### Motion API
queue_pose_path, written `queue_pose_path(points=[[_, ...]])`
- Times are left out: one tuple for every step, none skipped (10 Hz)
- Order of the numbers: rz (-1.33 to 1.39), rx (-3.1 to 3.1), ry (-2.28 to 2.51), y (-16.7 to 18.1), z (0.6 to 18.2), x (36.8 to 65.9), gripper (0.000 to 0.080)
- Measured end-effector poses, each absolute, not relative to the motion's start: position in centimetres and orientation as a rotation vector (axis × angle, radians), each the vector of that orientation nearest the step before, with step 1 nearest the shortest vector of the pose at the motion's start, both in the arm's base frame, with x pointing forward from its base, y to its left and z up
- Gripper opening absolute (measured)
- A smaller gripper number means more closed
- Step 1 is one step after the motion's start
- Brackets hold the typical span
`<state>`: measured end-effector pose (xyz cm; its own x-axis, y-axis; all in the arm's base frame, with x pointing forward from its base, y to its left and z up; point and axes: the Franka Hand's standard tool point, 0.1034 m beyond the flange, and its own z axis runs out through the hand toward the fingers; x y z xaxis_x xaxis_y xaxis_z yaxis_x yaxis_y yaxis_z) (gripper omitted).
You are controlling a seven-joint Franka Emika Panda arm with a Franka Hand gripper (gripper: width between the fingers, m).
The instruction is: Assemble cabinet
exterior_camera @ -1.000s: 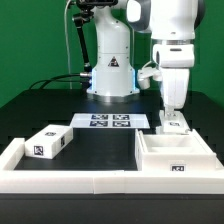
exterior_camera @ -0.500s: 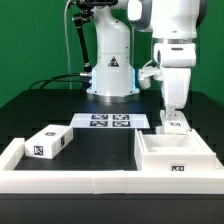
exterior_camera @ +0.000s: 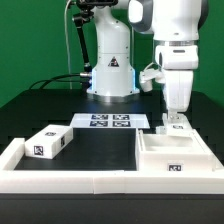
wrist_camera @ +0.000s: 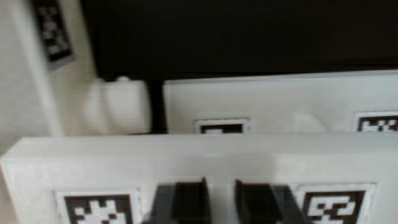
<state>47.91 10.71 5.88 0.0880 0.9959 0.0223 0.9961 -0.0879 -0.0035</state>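
Early days on the cabinet, by the look of it: pcs lie loose, nothing visibly joined. The hollow box body sits open-top on the table at the ext. view's right, against the border frame. A tagged block lies at the ext. view's left, well apart from it, w/ the marker board further back btw the two. A small flat white pc is held just behind the box body, and the arm hangs straight over it, jaws down at its top. Wrist view: the two dark fingers stand close together w/ only a thin pale strip btw them, at the upper edge of a two-tag white pc, prob. that same small one. Beyond it are a second tagged white wall and a rounded stub; which part the stub belongs to I can't tell. The jaws are clamped on that edge, though the contact is cut off at the picture's edge. Judged from this: nothing done beyond a first grasp. Left to do = seat the small pc, bring the block over, fit any other panels (none seen here), i.e. nearly the whole job.
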Motion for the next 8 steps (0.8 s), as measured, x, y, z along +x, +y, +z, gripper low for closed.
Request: queue_pose_path(points=[[-0.03,-2.31,-2.104,10.6,5.9,48.5,0.0068],[-0.036,-2.315,-2.1,10.6,5.9,48.9,0.0068],[-0.036,-2.315,-2.1,10.6,5.9,48.8,0.0068],[-0.036,-2.316,-2.1,10.6,5.9,48.9,0.0068],[-0.036,-2.316,-2.1,10.6,5.9,48.9,0.0068],[-0.041,-2.314,-2.102,10.5,5.8,48.9,0.0068],[-0.069,-2.308,-2.114,10.4,5.8,49.1,0.0068],[-0.068,-2.307,-2.116,10.4,5.9,49.7,0.0068]])
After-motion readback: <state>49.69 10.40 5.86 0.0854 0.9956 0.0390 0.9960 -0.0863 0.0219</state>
